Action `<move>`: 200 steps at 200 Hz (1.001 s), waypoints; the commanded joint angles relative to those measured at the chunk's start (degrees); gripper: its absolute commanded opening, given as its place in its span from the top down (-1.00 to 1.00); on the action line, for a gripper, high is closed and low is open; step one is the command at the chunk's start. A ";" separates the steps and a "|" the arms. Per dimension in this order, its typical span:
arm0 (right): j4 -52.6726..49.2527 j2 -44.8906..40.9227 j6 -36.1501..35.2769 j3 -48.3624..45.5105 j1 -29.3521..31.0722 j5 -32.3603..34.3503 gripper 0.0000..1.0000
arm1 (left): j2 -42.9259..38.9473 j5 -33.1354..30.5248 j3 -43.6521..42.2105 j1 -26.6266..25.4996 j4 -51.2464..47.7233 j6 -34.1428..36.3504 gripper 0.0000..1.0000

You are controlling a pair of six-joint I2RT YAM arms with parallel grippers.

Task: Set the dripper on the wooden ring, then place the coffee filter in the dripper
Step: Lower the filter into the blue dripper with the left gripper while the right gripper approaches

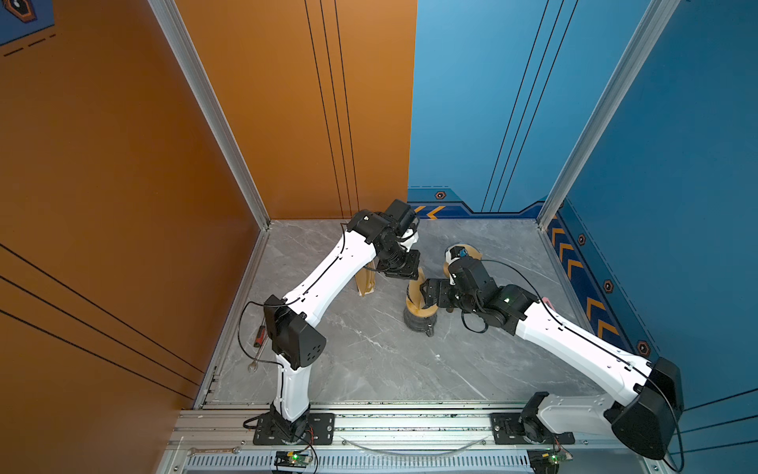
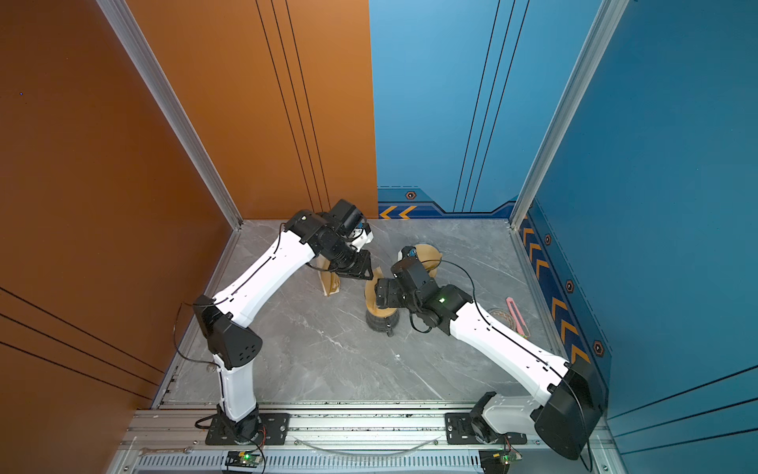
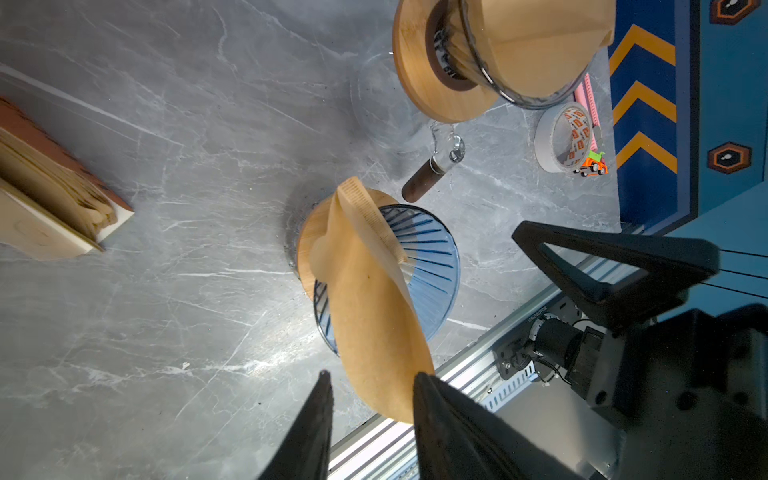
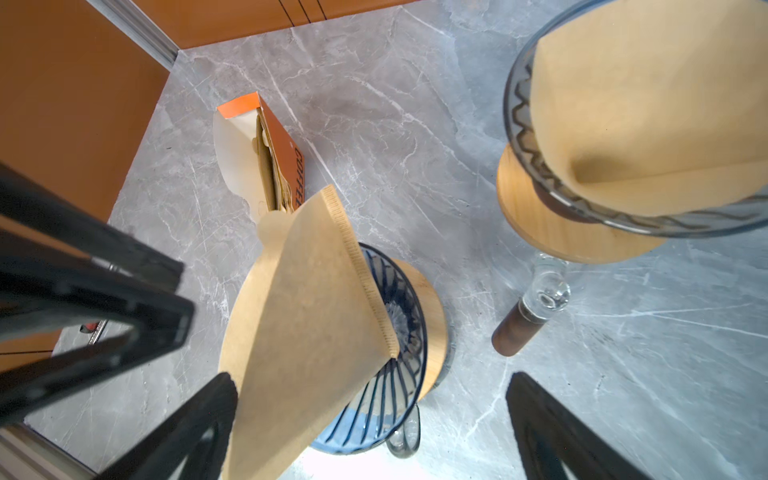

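Note:
A blue ribbed glass dripper (image 1: 418,322) (image 2: 383,322) (image 3: 432,257) (image 4: 409,332) on a wooden base stands mid-table. The brown paper coffee filter (image 1: 413,292) (image 2: 374,292) (image 3: 370,299) (image 4: 307,316) leans in it, tip inside and wide rim sticking up and out. My left gripper (image 1: 410,275) (image 2: 363,274) (image 3: 372,376) hangs over that rim with its jaws part open; the rim lies between them against one finger. My right gripper (image 1: 425,304) (image 2: 382,297) (image 4: 372,378) is wide open astride the dripper, one finger touching the filter.
An orange box of filters (image 1: 365,283) (image 3: 50,199) (image 4: 266,153) stands to the left. A second dripper with a filter (image 2: 428,254) (image 3: 440,83) (image 4: 582,208) sits behind on a glass carafe with a brown handle (image 3: 419,183). Tape roll (image 3: 557,137) and pink cutter (image 2: 517,316) lie at the right.

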 commanded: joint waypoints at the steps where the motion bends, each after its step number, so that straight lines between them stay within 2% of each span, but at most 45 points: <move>1: -1.43 -1.40 0.65 0.45 -0.43 1.66 -0.99 | -2.00 -2.62 -1.63 0.45 -1.13 1.45 0.32; 72: -2.79 -2.02 0.59 0.07 -1.22 1.98 -1.00 | 0.46 -3.51 -1.15 -0.77 -1.02 1.94 0.32; 91: -3.60 -2.02 0.49 0.07 -1.24 2.45 -0.99 | 1.26 -3.47 -0.38 -1.38 -1.08 1.94 0.19; 118: -4.32 -2.02 0.12 0.00 -1.23 2.52 -0.98 | 2.35 -4.75 0.26 -2.16 -1.13 2.25 0.12; 131: -4.64 -1.99 0.06 0.08 -3.06 2.49 -0.97 | 2.71 -5.30 0.27 -2.25 -1.10 2.32 0.09; 189: -4.93 -1.67 -0.36 -0.22 -3.66 2.10 -0.98 | 2.58 -11.88 -0.76 -2.58 -1.45 3.52 -0.13; 200: -4.95 -1.49 -0.39 -0.06 -3.68 1.79 -0.97 | 2.66 -12.41 -1.17 -2.62 -1.48 3.65 -0.22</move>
